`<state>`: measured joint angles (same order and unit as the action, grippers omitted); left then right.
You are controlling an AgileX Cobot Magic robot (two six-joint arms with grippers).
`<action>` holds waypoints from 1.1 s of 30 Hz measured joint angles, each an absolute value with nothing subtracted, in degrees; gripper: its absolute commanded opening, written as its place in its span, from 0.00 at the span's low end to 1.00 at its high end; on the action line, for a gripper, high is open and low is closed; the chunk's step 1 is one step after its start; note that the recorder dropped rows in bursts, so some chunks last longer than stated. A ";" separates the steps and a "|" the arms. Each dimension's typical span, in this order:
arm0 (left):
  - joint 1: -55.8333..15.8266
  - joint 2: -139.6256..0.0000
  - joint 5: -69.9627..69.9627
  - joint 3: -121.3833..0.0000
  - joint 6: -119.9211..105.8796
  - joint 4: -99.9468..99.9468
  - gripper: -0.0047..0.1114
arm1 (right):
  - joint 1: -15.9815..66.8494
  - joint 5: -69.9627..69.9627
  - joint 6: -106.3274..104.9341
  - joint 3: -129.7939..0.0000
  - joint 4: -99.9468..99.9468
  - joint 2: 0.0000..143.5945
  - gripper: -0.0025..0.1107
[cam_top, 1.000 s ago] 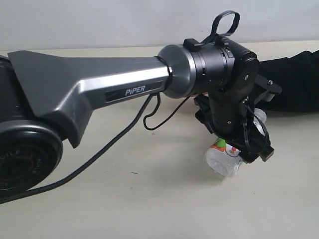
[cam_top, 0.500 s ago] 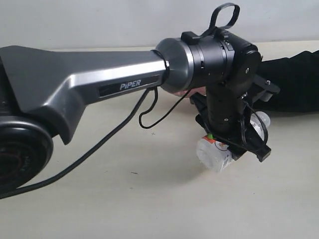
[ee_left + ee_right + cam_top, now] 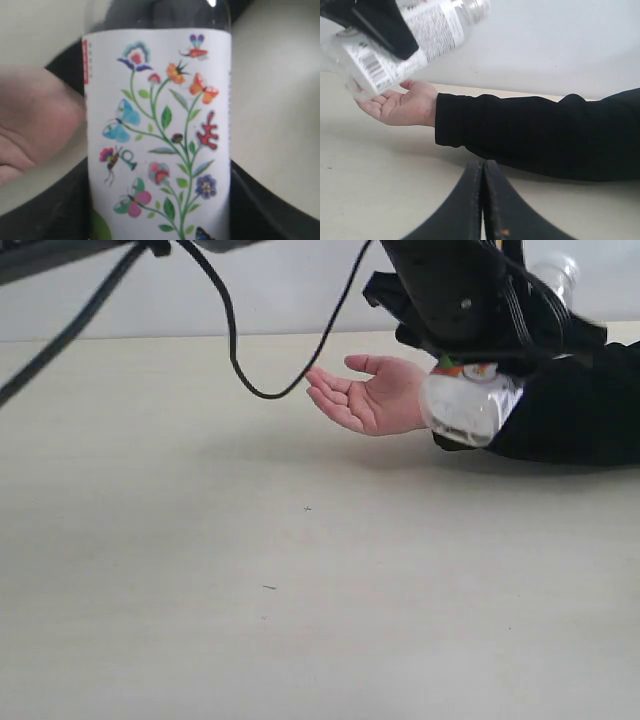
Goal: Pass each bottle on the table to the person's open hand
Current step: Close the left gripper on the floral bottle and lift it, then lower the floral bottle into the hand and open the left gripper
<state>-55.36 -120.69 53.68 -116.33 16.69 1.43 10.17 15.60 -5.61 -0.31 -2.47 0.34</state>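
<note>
Left gripper is clamped on the floral bottle and holds it tilted in the air near the table's far edge. The bottle hangs over the wrist behind the person's open hand, seemingly without touching it, probably ready to be lowered into the upturned palm. Right gripper is held up above the table, its 2 fingers pressed together on nothing.

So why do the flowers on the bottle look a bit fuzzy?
Left wrist view: the floral bottle fills the frame, likely too near to focus, so its label is soft and the hand beside it even softer. Exterior view: sharper, with a faint soft shadow on the table under the hand.
</note>
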 measured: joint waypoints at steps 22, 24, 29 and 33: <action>-47.67 -128.16 44.96 -116.33 53.89 3.75 0.04 | 10.17 15.60 -5.61 -0.31 -2.47 0.34 0.02; -46.82 -128.63 44.87 -116.33 54.78 3.89 0.04 | 10.17 15.60 -5.61 -0.31 -2.47 0.34 0.02; -44.85 -129.48 45.89 -116.33 55.18 4.42 0.04 | 10.17 15.60 -5.61 -0.31 -2.47 0.34 0.02; -43.82 -131.03 46.42 -116.33 55.51 4.27 0.04 | 10.17 15.60 -5.61 -0.31 -2.47 0.34 0.02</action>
